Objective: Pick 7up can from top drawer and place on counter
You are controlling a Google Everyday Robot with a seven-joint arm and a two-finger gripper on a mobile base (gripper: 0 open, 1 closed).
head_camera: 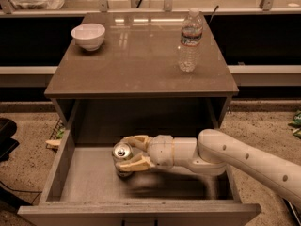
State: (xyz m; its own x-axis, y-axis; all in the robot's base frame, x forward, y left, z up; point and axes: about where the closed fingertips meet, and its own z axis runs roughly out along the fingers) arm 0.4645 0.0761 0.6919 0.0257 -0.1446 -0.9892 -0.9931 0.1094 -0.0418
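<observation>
The top drawer (60, 167) is pulled open below the counter (136, 62). The 7up can (122, 151) stands upright in the drawer, left of its middle, silver top showing. My gripper (122, 154) reaches in from the right, low over the drawer floor. Its two pale fingers (134, 141) lie one on the far side and one on the near side of the can, closed against it. The can's middle is hidden behind the near finger.
On the counter, a white bowl (88, 36) sits at the back left and a clear plastic water bottle (190, 40) stands at the right. My white arm (244, 161) crosses the drawer's right wall. A speckled floor surrounds the cabinet.
</observation>
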